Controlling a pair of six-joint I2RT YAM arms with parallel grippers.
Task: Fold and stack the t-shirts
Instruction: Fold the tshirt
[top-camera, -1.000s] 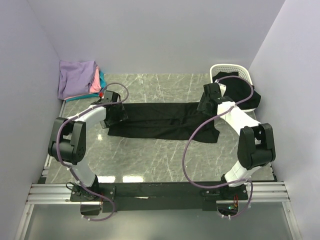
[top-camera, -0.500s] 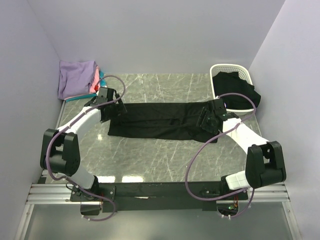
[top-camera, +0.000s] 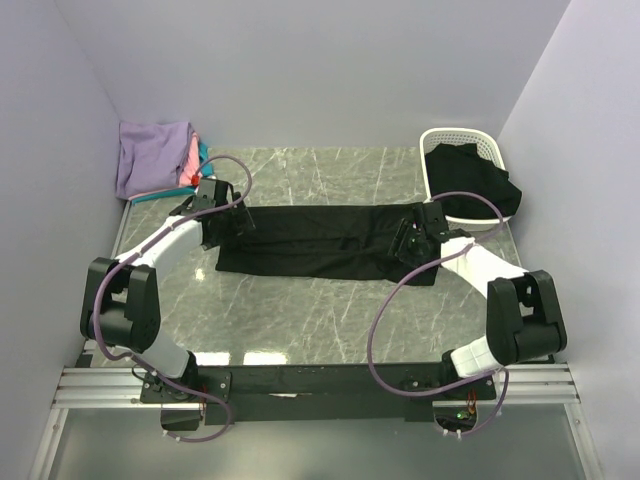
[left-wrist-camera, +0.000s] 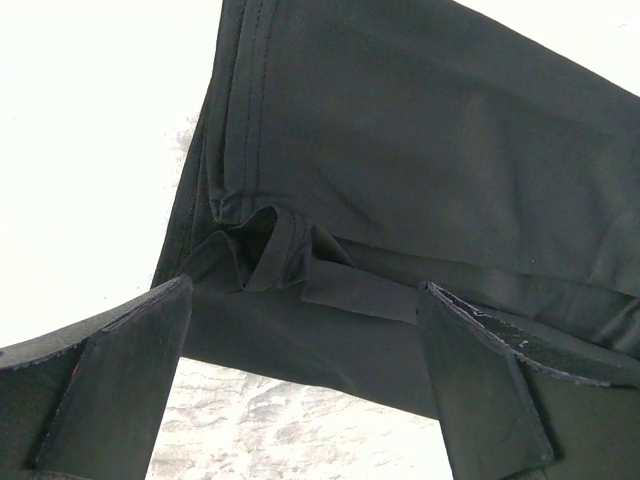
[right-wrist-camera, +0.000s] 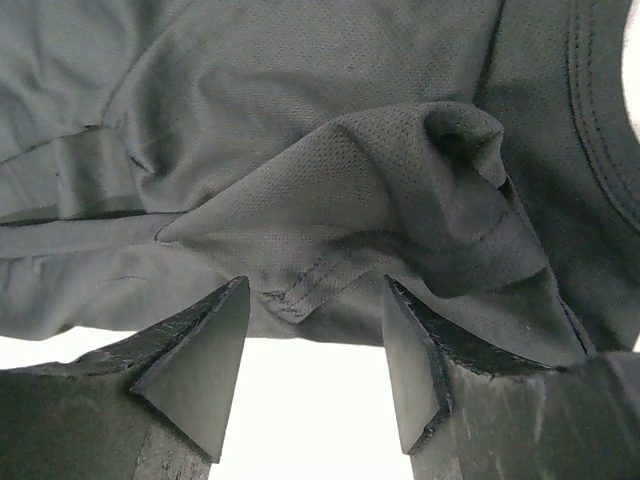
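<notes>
Between lilac walls (top-camera: 300, 70), the grey marbled worktop (top-camera: 330, 315) carried a black t-shirt (top-camera: 320, 242) spread left to right, my left tool (left-wrist-camera: 305, 288) standing wide, my right tool (right-wrist-camera: 315, 285) narrower but parted.

Black t-shirt (top-camera: 320, 240); grey-veined marble table (top-camera: 300, 310); white perforated basket (top-camera: 455, 133).

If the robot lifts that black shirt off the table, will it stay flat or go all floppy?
Probably floppy: the black shirt wrinkles into soft folds at its ends. It looks thin, so likely light and saggy.
</notes>
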